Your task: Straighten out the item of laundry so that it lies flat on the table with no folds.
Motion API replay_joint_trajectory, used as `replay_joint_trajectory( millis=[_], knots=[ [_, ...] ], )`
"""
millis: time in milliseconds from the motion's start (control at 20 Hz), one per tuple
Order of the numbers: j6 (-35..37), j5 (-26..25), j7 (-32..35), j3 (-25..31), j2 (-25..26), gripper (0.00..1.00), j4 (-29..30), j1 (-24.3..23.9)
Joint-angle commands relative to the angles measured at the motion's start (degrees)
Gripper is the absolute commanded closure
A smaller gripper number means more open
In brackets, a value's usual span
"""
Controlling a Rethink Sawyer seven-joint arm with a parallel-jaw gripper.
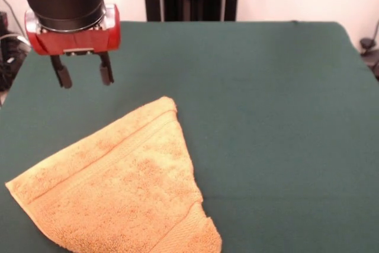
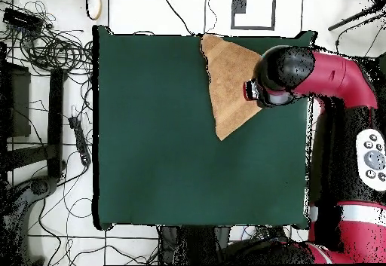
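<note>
Towel: golden-orange fluffy terry-cloth towel [image 1: 121, 188] lies nearest the camera in the front view, at the near left part of the table; triangular outline, one tip pointing toward the robot.
Fold state: looks doubled over on a diagonal, woven band running along the long left edge; no square outline visible, so I judge it not flat yet.
Table: large dark green felt-covered table [image 1: 272, 117], mostly bare.
Progress: early; unfolding the doubled layer and smoothing remain, by my reading.
Gripper: black two-finger gripper [image 1: 83, 75] on the red and black arm [image 2: 332, 78], fingers spread moderately apart, nothing between them.
Contact: hangs above the cloth-covered surface, over the towel's edge on the arm's side; touches nothing.
Overhead: arm head covers part of the towel's edge.
</note>
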Motion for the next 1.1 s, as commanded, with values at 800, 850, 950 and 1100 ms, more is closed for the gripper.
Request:
replay_joint_trajectory(
  millis=[800, 850, 950, 1100],
  knots=[
    [15.33, 2.77, 3.09, 3.50, 18.83, 0.00, -19.84, 6.99],
    [16.08, 2.77, 3.10, 3.59, 19.38, 0.00, -20.96, 7.23],
    [17.37, 2.67, 2.83, 3.88, 20.39, 0.00, -23.14, 7.59],
    [20.15, 2.35, 2.10, 4.02, 21.49, 0.00, -26.12, 7.99]
  ],
)
